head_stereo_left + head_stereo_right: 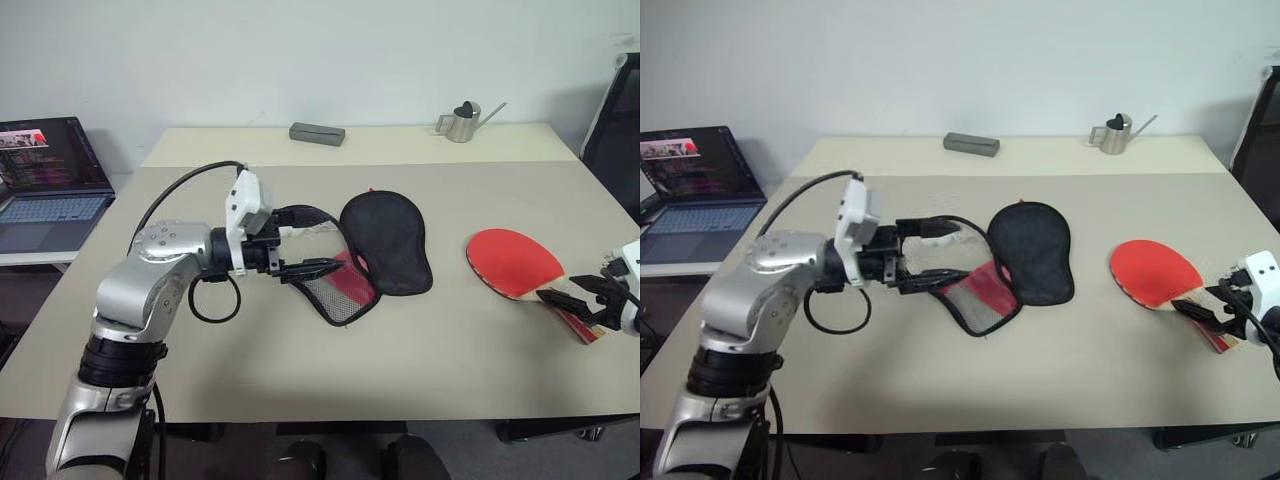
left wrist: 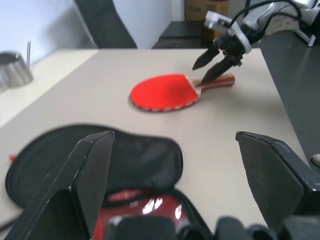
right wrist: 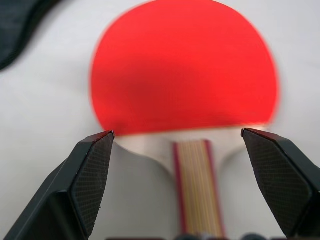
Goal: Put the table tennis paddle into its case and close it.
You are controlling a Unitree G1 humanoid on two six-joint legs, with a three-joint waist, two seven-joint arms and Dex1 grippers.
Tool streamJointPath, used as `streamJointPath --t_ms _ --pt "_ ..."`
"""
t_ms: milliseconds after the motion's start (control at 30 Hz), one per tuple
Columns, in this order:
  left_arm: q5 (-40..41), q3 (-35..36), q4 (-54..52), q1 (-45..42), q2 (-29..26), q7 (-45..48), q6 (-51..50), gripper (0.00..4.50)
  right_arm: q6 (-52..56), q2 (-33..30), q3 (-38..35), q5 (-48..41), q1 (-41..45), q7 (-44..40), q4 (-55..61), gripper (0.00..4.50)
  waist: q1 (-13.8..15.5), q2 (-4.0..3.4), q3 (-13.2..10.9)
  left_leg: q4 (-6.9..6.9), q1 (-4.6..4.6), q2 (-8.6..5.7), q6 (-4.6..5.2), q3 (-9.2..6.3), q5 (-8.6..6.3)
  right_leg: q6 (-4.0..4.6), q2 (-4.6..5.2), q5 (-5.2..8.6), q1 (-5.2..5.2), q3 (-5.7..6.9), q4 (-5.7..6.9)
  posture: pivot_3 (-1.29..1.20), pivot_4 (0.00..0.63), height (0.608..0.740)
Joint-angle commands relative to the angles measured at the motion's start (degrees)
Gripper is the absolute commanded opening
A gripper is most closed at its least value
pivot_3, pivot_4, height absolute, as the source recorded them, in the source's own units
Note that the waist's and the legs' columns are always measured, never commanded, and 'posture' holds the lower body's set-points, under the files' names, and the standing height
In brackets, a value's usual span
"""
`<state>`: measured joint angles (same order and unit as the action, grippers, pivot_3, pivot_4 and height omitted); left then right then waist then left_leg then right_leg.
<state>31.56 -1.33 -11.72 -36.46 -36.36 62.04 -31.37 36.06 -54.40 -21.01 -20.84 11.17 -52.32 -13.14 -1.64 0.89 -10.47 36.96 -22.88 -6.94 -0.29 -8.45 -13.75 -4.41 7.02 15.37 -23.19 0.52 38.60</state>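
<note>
The table tennis paddle (image 1: pixel 515 262) lies flat on the right of the table, red face up, with its wooden handle (image 3: pixel 192 180) pointing toward the front right. My right gripper (image 1: pixel 557 288) is open, and its fingers straddle the handle without closing on it. The case (image 1: pixel 385 240) lies open at mid-table: a black flap rests flat and the red mesh panel (image 1: pixel 340 290) is raised on its left. My left gripper (image 1: pixel 310 242) points right at the case's open edge with its jaws spread wide. Its lower finger (image 1: pixel 320 268) is at the mesh panel's rim; whether they touch I cannot tell.
A grey rectangular box (image 1: pixel 317 133) and a small metal watering can (image 1: pixel 462 122) stand at the table's far edge. An open laptop (image 1: pixel 45 180) sits on a side surface to the left. A black chair (image 1: pixel 615 130) stands past the table's right edge.
</note>
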Motion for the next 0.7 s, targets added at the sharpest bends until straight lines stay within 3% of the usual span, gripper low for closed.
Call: streamJointPath --t_ms 33,700 --pt "1.37 -0.82 -1.72 -2.86 1.37 -0.04 -0.44 4.27 -2.26 -1.94 -0.84 0.39 -0.67 -1.84 -2.66 4.47 0.05 0.01 -0.01 0.00 -0.01 -0.01 0.00 0.01 0.00 0.00 0.00 0.00 0.00 0.00 0.00 0.00 0.150 0.740" --pt "-1.28 -1.18 2.47 -2.87 1.43 1.74 2.23 4.27 -10.79 1.85 4.78 3.98 1.86 -3.67 -12.29 4.47 -0.13 0.13 -0.06 0.04 0.06 0.40 -0.01 0.39 0.00 0.12 -0.32 -0.12 0.01 -0.16 -0.11 0.00 0.150 0.740"
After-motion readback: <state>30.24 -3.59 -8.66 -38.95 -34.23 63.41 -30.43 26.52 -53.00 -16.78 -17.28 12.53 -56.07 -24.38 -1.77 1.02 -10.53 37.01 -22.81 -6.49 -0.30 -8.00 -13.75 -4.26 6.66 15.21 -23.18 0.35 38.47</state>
